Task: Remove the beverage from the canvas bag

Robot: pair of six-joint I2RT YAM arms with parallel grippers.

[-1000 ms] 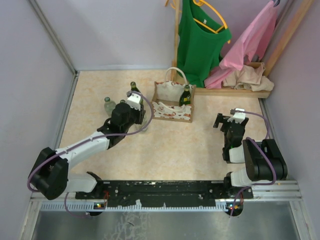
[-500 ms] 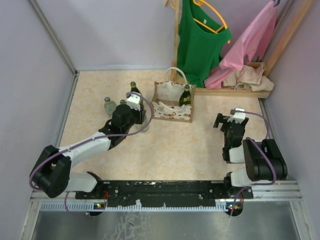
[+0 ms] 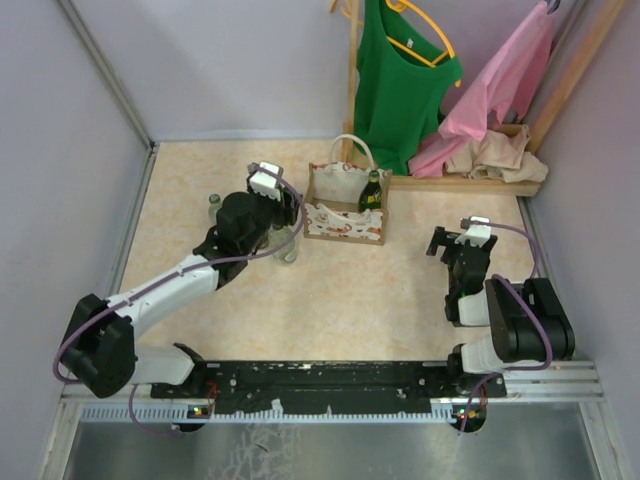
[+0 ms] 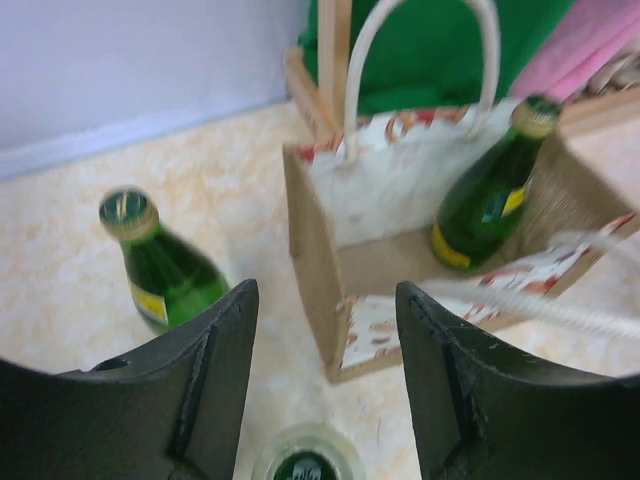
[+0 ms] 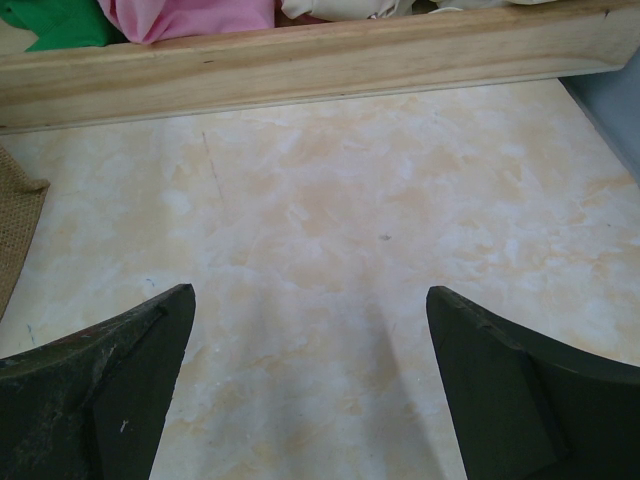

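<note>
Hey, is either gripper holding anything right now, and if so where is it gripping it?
Nothing is held. The left gripper is open near the canvas bag, with the top of a bottle between its fingers. The right gripper is open over bare tabletop.

The top view is looking down from behind; the left wrist camera is facing the canvas bag [image 4: 420,250] beyond its open pincer [image 4: 325,380], sharing it [image 3: 346,203].

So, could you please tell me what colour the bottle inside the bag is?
Dark green bottle, yellow label; clearest in the left wrist view.
</note>
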